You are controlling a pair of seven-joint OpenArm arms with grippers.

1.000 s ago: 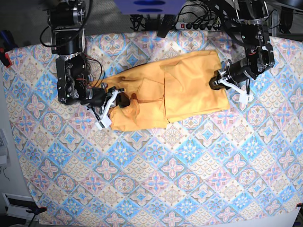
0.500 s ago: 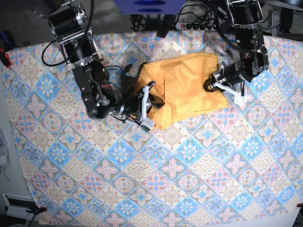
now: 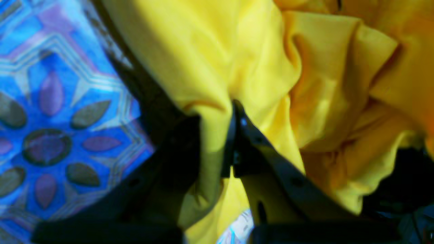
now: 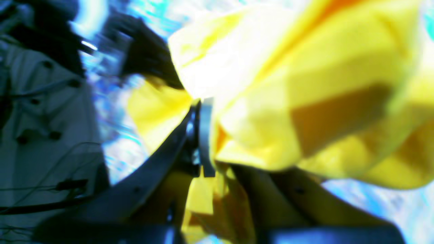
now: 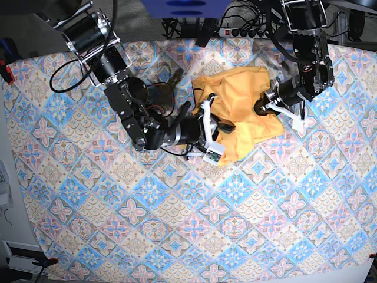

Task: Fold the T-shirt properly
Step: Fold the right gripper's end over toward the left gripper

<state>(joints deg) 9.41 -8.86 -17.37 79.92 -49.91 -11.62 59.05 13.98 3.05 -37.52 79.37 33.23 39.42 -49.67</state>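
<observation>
both grippers pinching the shirt

we see the mustard-yellow soft cotton t-shirt (image 5: 244,112) bunched on the blue-pink patterned tablecloth (image 5: 177,224), near its far edge. our right gripper (image 5: 213,131) is clamped on a fold at the shirt's left side, our left gripper (image 5: 272,106) is pinched on fabric at its right edge.

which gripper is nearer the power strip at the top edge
Left. The left gripper sits on the right part of the T-shirt; the right gripper is lower, mid-cloth, on the T-shirt.
</observation>
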